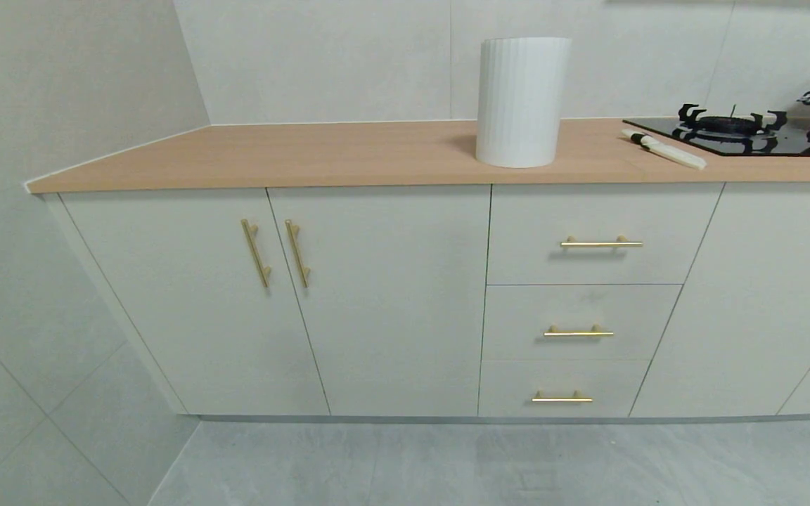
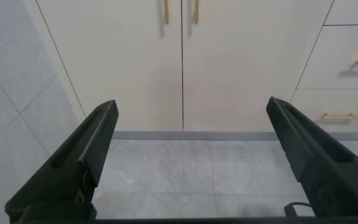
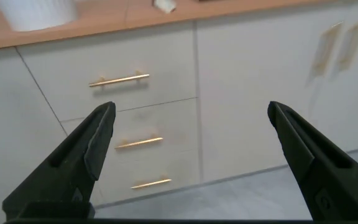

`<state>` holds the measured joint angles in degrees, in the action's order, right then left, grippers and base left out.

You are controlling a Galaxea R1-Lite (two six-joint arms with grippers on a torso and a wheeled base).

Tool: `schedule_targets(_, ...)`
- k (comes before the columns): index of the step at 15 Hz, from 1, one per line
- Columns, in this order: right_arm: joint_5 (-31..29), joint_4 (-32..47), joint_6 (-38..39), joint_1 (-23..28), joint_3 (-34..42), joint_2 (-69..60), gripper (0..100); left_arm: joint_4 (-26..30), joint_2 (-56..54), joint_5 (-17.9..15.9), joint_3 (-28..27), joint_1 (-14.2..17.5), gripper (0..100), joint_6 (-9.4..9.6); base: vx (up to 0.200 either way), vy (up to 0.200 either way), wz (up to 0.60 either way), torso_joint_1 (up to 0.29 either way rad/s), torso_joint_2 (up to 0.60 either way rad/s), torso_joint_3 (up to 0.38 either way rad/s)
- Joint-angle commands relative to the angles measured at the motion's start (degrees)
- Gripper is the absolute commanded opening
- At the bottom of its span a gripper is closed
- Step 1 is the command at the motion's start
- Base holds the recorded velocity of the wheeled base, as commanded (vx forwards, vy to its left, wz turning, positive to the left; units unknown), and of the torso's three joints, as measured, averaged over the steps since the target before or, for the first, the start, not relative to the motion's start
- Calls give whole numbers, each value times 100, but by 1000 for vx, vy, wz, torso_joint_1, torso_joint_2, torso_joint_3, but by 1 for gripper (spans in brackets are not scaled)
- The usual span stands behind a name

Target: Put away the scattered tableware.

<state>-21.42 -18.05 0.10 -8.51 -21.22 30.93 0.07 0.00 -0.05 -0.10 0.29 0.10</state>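
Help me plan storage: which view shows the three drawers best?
The head view: all three drawers appear whole and shut, handles included. The right wrist view shows them too, but tilted. The left wrist view cuts them off at its edge, two handles showing.

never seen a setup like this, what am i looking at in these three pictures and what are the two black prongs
This is a two-armed robot on wheels, facing kitchen cabinets. The wide picture comes from a camera on its head. The other two come from cameras on its wrists: the black prongs are the fingers of the left gripper and the right gripper, both spread open and holding nothing. On the wooden countertop are a white ribbed container and, beside the gas hob, a pale utensil lying flat. Below are cupboard doors and three gold-handled drawers.
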Motion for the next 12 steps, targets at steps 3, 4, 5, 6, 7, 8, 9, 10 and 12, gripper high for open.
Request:
schedule_targets(3,-91,1322,-405,288,57,-2460,100,1,9,-4,1,6,100,-1,0,0,0,0,0,0)
schedule_targets(4,-108,1463,-414,315,57,-2539,100,1,9,-4,1,-3,100,-1,0,0,0,0,0,0)
schedule_targets(5,-99,1471,-432,464,48,-2565,100,1,9,-4,1,6,100,-1,0,0,0,0,0,0)
schedule_targets(6,-20,1498,-440,649,57,-2697,100,1,9,5,1,-3,100,-1,0,0,0,0,0,0)
schedule_targets(7,-11,1507,-440,737,75,-2803,100,1,0,-4,1,-3,100,-1,0,0,0,0,0,0)
schedule_targets(8,85,1559,-520,807,75,-2987,100,1,9,5,1,-3,100,-1,0,0,0,0,0,0)
schedule_targets(9,314,1709,-563,842,154,-3084,100,1,9,5,1,6,100,-1,0,0,0,0,0,0)
schedule_targets(10,472,1761,-546,851,303,-3093,100,1,9,-4,1,-3,100,-1,0,0,0,0,0,0)
schedule_targets(12,780,1744,-520,851,725,-3093,100,1,9,-4,1,6,100,-1,0,0,0,0,0,0)
